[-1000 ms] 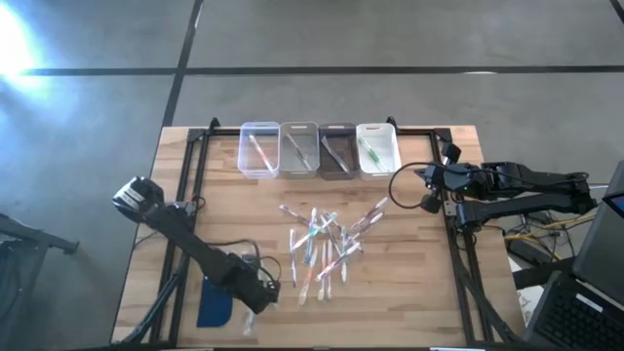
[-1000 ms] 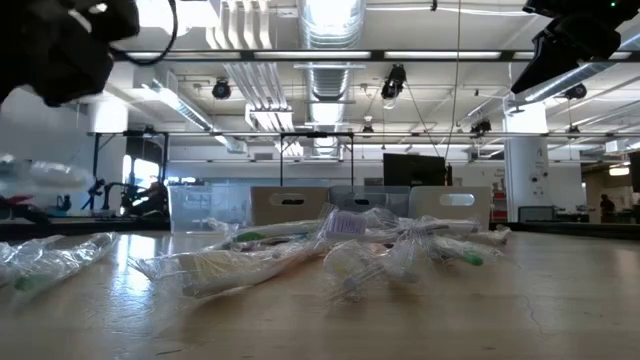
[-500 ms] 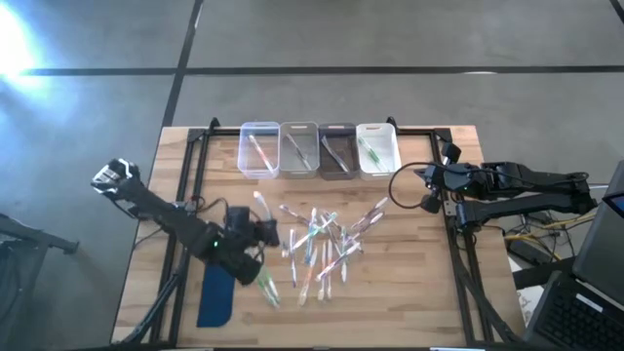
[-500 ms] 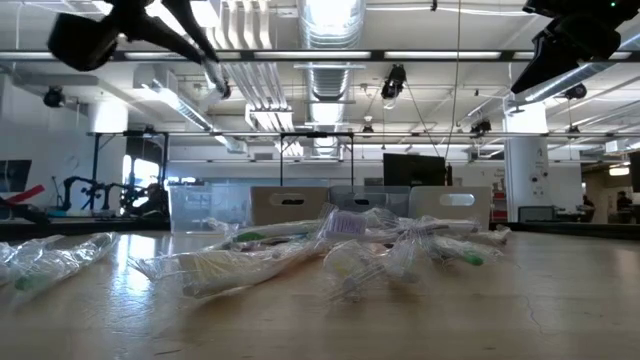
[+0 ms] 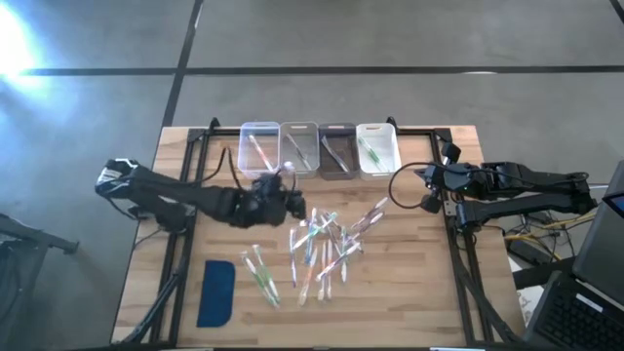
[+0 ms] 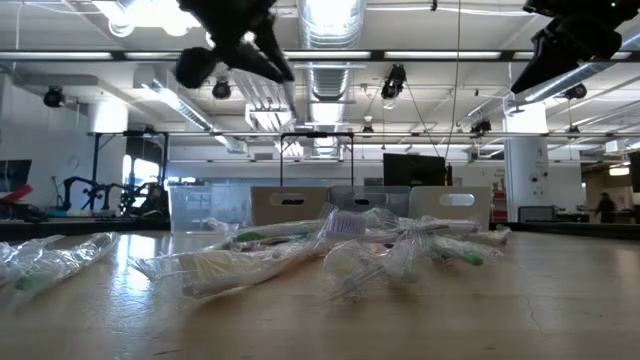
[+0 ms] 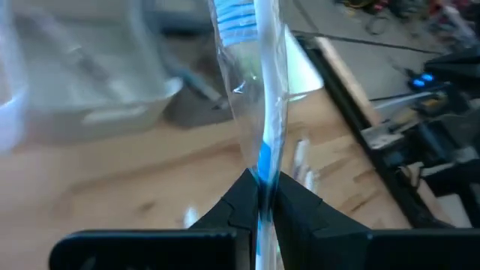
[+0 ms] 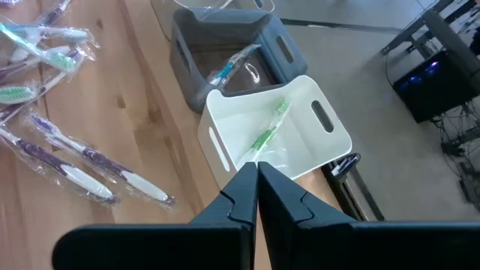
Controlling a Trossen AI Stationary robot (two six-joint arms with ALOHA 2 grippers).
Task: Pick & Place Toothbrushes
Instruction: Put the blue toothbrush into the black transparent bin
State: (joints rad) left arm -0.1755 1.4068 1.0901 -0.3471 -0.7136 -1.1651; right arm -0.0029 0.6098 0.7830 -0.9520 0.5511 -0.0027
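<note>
The left hand (image 5: 289,191) is up above the table (image 5: 409,292), just in front of the row of four bins (image 5: 319,148). Its fingers (image 7: 300,206) are pinched tight on one wrapped toothbrush (image 7: 259,97) with blue on it, and the brush sticks straight out past the fingers. In the low view the left hand (image 6: 283,78) hangs high over the table. The right hand (image 5: 421,181) waits at the right edge of the table, near the white bin (image 8: 281,135). Its fingers (image 8: 281,199) are closed together with nothing in them. Most of the toothbrushes (image 5: 322,244) lie in a loose pile in the middle of the table, each in a clear wrapper. A few more (image 5: 261,273) lie apart on the left, beside the blue pad (image 5: 216,292). Each bin has a brush in it. The white one holds a green brush (image 8: 268,129), and the gray bin (image 8: 225,45) next to it holds one too.
</note>
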